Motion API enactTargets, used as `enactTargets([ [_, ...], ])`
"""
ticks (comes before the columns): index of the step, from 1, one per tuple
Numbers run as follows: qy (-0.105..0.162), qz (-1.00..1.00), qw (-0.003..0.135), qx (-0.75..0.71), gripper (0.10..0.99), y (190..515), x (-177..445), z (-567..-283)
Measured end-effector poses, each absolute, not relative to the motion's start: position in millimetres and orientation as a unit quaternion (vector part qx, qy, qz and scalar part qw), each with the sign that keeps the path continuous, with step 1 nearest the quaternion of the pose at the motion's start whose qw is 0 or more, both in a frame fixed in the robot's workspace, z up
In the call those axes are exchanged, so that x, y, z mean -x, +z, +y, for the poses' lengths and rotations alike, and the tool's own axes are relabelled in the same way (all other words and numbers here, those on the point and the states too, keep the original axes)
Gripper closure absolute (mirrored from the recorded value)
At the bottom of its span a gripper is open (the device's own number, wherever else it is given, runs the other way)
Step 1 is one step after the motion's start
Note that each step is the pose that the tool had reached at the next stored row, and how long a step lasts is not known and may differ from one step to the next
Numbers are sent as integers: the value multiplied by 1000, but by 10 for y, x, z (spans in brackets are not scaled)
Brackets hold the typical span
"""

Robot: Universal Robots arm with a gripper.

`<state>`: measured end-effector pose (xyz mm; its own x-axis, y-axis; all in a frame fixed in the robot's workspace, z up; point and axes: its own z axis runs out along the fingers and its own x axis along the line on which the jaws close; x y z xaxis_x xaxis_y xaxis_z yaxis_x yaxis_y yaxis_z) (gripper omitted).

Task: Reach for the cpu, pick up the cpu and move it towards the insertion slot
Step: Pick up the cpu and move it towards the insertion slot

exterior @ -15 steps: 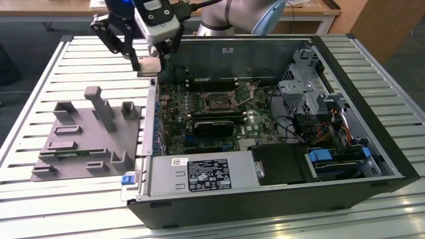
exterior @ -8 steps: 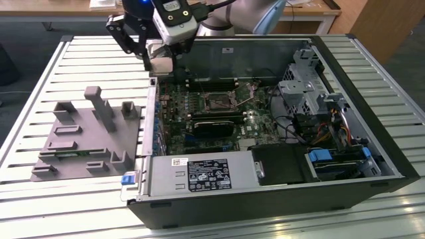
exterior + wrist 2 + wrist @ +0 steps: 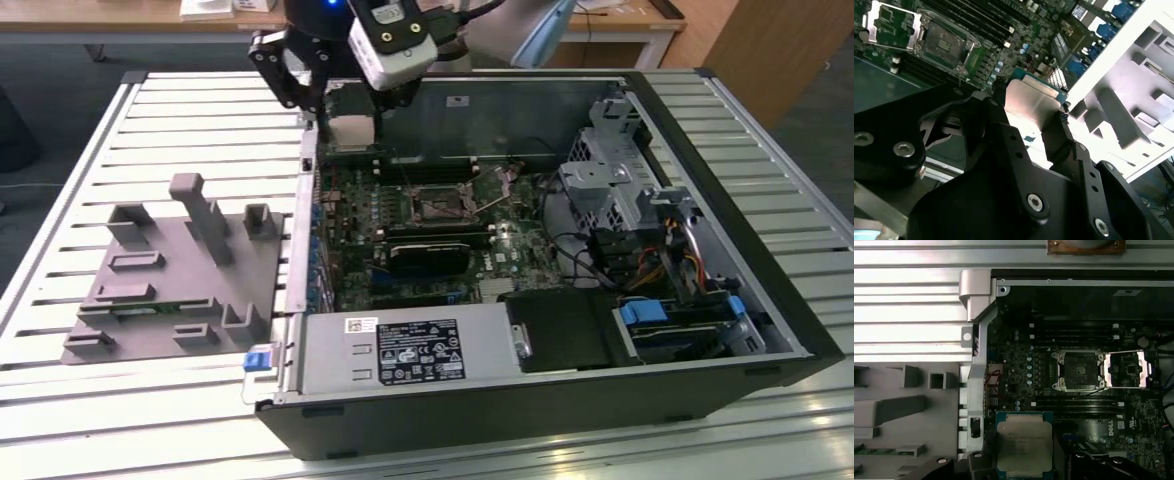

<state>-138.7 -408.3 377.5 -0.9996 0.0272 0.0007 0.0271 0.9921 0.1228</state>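
My gripper (image 3: 351,140) hangs over the far corner of the open computer case on the exterior view's left, shut on the cpu (image 3: 350,128), a flat square chip with a silvery top. In both wrist views the black fingers (image 3: 1059,130) clamp two opposite edges of the cpu (image 3: 1036,97) (image 3: 1024,440). The insertion slot (image 3: 437,205) (image 3: 1077,371) (image 3: 944,42) lies on the motherboard a short way off from the chip, its dark centre bare and its metal bracket (image 3: 1126,370) flipped open to one side.
A grey plastic fixture (image 3: 174,270) with upright posts sits on the slatted table (image 3: 200,120) beside the case; a green memory stick (image 3: 874,450) lies in it. Inside the case are a black card (image 3: 427,255), the power supply (image 3: 400,350) and a drive cage (image 3: 614,190).
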Motion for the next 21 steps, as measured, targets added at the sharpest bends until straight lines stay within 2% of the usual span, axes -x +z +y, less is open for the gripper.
enactTargets([
  [8,62,998,1,-14,549,3764,1115,-4061],
  [21,62,998,1,-14,549,3748,731,-3854],
])
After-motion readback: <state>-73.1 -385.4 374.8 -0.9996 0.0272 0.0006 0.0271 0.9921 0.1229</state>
